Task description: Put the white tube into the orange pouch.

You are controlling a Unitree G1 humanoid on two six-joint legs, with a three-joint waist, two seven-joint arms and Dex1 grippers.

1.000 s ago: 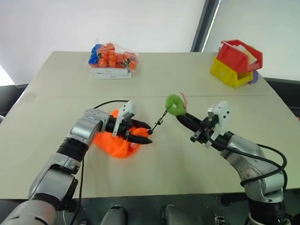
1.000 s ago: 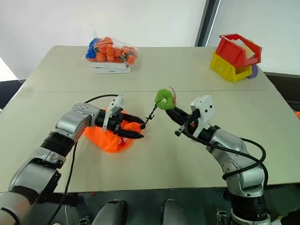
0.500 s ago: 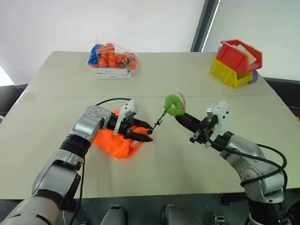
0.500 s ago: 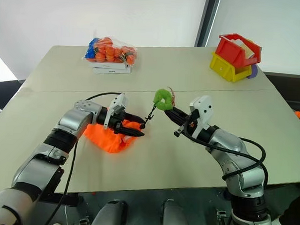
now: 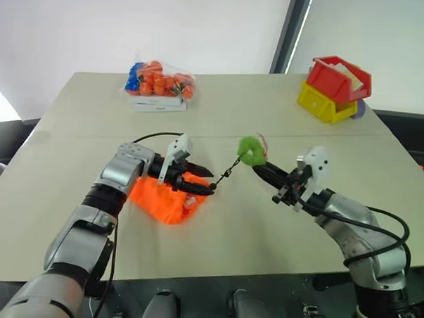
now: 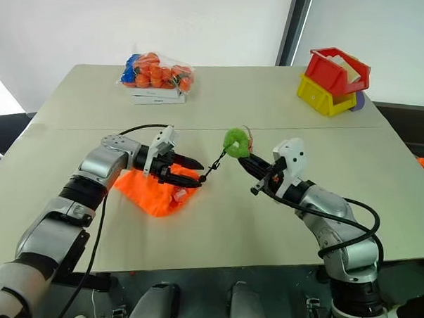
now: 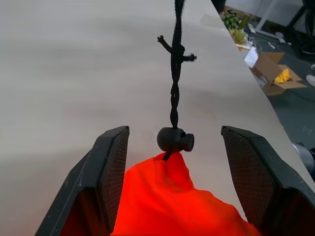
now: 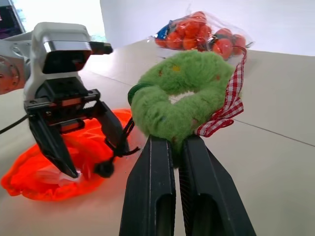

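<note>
Left eye view: beige table (image 5: 265, 225) by a white wall; orange pouch (image 5: 164, 199) lies under the left gripper (image 5: 197, 181), jaws apart; right gripper (image 5: 257, 168) pinches the green tag (image 5: 250, 151); far corner holds bins (image 5: 335, 88).

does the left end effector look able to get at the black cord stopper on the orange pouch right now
Probably yes. The left end effector stands open, and the cord stopper sits between its two fingers at the neck of the orange pouch, with nothing between them. The right end effector holds the green tag, pulling the cord off the table.
</note>
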